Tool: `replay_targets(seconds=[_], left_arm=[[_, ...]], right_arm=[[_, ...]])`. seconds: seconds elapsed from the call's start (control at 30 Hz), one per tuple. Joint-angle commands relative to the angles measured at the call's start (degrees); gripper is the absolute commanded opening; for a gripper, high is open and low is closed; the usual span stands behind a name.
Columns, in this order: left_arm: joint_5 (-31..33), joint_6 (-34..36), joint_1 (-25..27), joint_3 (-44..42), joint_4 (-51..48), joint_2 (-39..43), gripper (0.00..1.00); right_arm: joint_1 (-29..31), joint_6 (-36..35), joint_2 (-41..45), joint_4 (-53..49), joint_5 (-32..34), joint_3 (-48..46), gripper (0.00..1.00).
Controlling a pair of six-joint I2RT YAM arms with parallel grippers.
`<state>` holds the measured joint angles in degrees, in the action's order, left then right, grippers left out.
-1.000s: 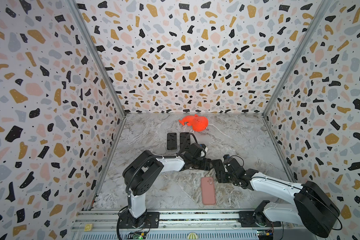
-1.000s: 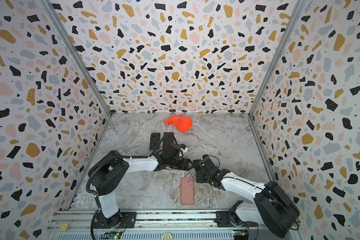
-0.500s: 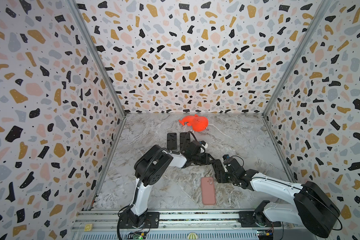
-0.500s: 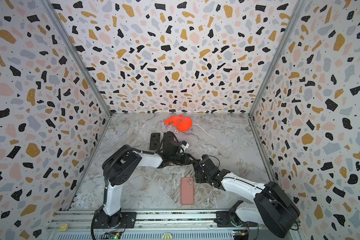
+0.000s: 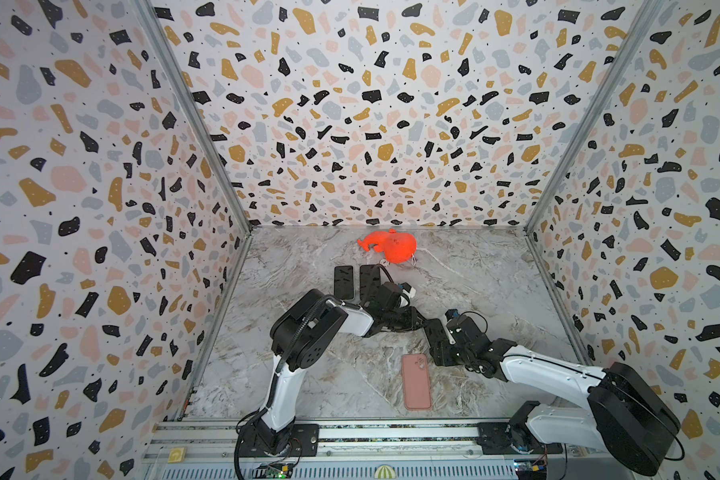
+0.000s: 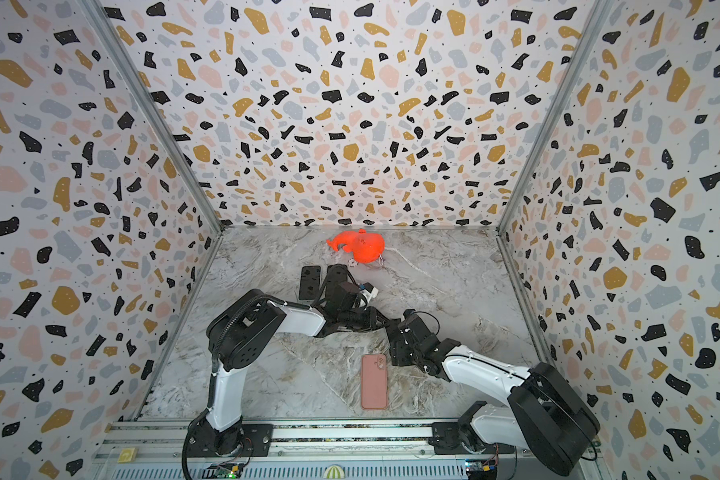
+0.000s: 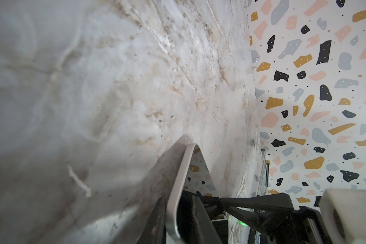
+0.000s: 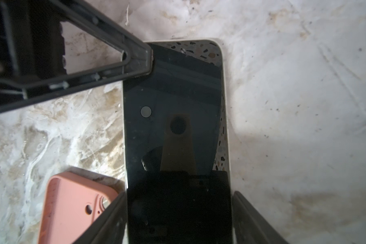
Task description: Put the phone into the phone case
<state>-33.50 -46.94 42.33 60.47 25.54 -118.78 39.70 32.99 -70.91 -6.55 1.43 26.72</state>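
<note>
The phone (image 8: 173, 95), dark-screened with a pale rim, is held just above the marble floor, right of the middle in both top views (image 5: 435, 330) (image 6: 393, 329). My right gripper (image 8: 179, 196) (image 5: 442, 350) is shut on its near end, one finger against each long side. My left gripper (image 7: 178, 211) (image 5: 418, 322) reaches in from the left and is shut on the far corner; one black finger (image 8: 135, 61) lies on the screen, and the phone's rim (image 7: 179, 186) runs between the fingers. The pink phone case (image 5: 416, 382) (image 6: 374, 382) (image 8: 72, 202) lies flat, camera cutout up, close beside the right gripper.
Two black phones (image 5: 344, 282) (image 5: 368, 279) lie side by side behind the left arm. An orange plush toy (image 5: 391, 246) sits near the back wall. Terrazzo-patterned walls (image 5: 100, 208) enclose three sides, and a metal rail (image 5: 350, 432) runs along the front.
My left gripper has closed down on the phone's far corner while the left arm's elbow swung up and to the right. The right arm and the phone case have not moved.
</note>
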Motion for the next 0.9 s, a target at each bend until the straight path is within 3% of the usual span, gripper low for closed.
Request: replay_targets(seconds=[0.0,0.2,0.43,0.53,0.87], left_arm=[[-2.1,0.0,-0.1,-0.7,3.1,1.1,0.18],[-2.5,-0.4,-0.1,-1.2,3.6,1.9,0.12],[-1.8,-2.5,-0.1,-1.9,4.3,3.9,0.09],[-1.7,-3.3,-0.1,-1.9,4.7,5.0,0.07],[-1.5,-20.0,-0.4,-5.0,22.2,5.3,0.00]], right_arm=[[-0.2,-0.4,-0.4,-2.1,0.9,-0.1,0.45],[-0.1,-0.5,-0.1,-3.0,0.8,0.8,0.52],[-1.0,-2.2,1.9,-6.9,1.7,3.2,0.75],[-3.0,-3.7,3.4,-9.8,1.6,4.8,0.80],[-9.2,-2.8,11.0,-12.8,-6.2,6.8,0.83]])
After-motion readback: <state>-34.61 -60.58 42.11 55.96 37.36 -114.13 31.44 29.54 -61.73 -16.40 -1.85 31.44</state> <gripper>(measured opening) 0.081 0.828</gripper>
